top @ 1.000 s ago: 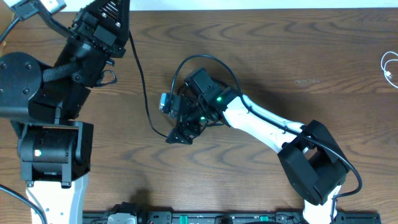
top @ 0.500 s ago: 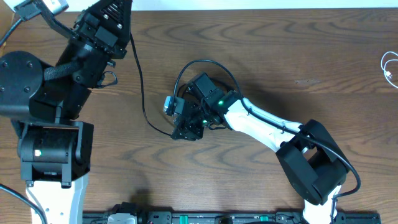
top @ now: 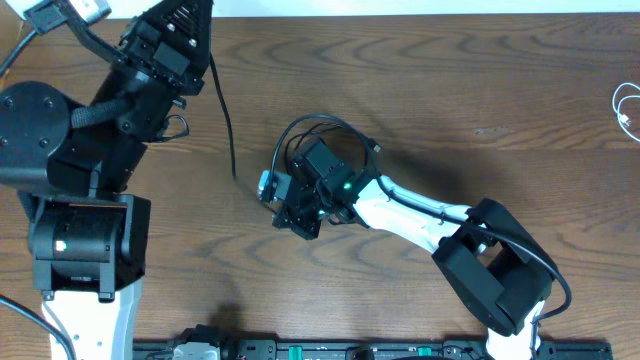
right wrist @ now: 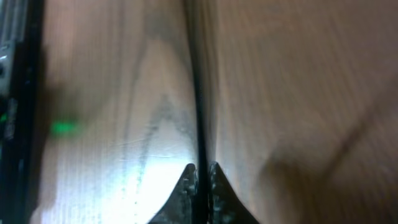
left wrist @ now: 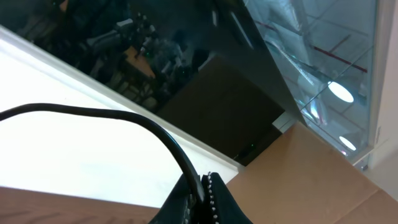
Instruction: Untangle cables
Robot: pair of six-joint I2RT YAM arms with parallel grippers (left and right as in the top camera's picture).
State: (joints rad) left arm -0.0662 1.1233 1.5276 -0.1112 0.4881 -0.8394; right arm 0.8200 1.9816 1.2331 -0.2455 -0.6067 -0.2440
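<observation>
Black cable was pinched at both ends, the left fingers and right fingers closed on it. White cable lay well apart at the counter edge.

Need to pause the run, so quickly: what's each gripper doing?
Left gripper: closed on the black cable.
Right gripper: closed on the black cable.

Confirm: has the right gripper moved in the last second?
Yes. In the overhead view the right gripper shifted slightly down-frame, measured against the unmoving left arm.
</observation>
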